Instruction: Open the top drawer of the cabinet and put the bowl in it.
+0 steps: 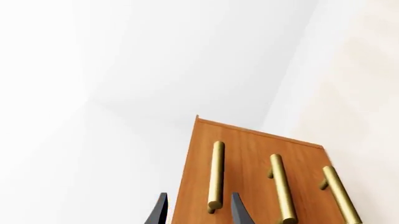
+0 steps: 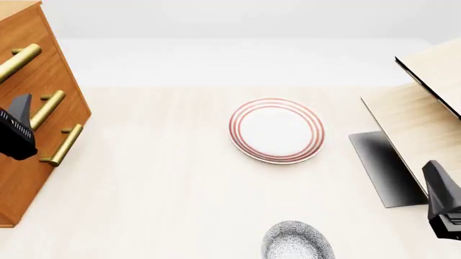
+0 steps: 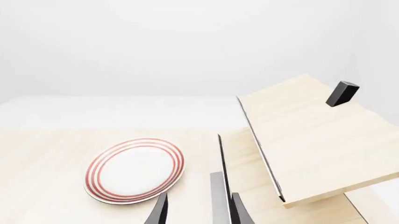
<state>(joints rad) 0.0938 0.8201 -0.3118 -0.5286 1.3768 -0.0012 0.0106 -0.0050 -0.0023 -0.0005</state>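
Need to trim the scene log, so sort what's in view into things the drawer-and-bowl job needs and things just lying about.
Needed: orange-brown wooden cabinet; its top drawer with brass bar handle; small round speckled blue-grey bowl.

Lying about: flat white plate with red rings; pale light-wood structure with black edge.

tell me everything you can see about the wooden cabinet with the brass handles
The cabinet is orange-brown wood with a smooth finish, standing on the pale table at its far left, partly cut off by the front view's edge. Its front carries three brass bar handles, one per drawer, each on short posts. All three drawers look shut, including the top drawer. The left gripper hovers before the front, fingers spread on either side of one handle's end, not visibly touching it.
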